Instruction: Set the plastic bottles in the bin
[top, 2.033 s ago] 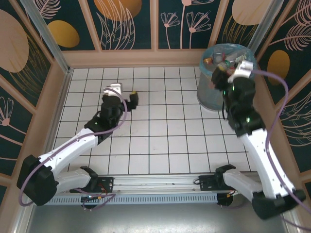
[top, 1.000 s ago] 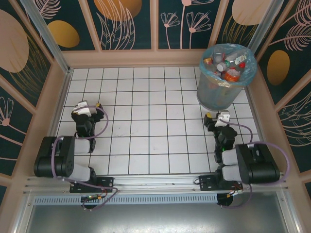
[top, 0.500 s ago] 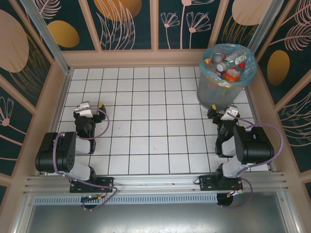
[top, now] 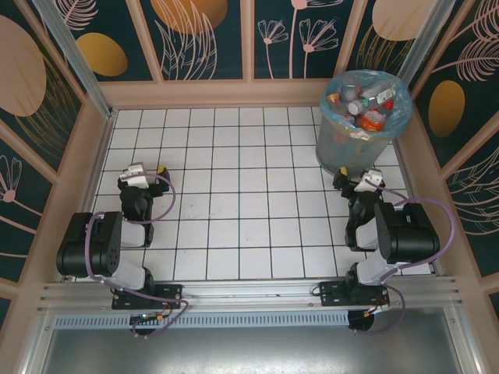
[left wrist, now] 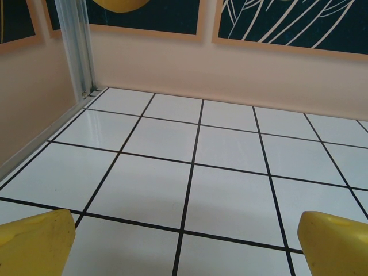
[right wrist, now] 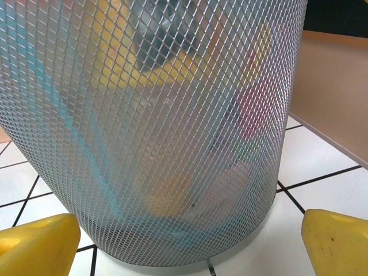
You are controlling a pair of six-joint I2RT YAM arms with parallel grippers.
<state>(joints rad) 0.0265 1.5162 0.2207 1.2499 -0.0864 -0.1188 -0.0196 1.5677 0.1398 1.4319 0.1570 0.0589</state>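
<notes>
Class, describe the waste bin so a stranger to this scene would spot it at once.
Start at the white tiled table walled by dark floral panels and go to its far right corner. There stands the bin, a round grey mesh cylinder lined with a light-blue bag. Unlike the right arm nearby, it holds plastic bottles with coloured caps.

Left arm (top: 97, 245), right arm (top: 401, 234) folded, left fingers (left wrist: 34, 241), right fingers (right wrist: 37, 244) spread
</notes>
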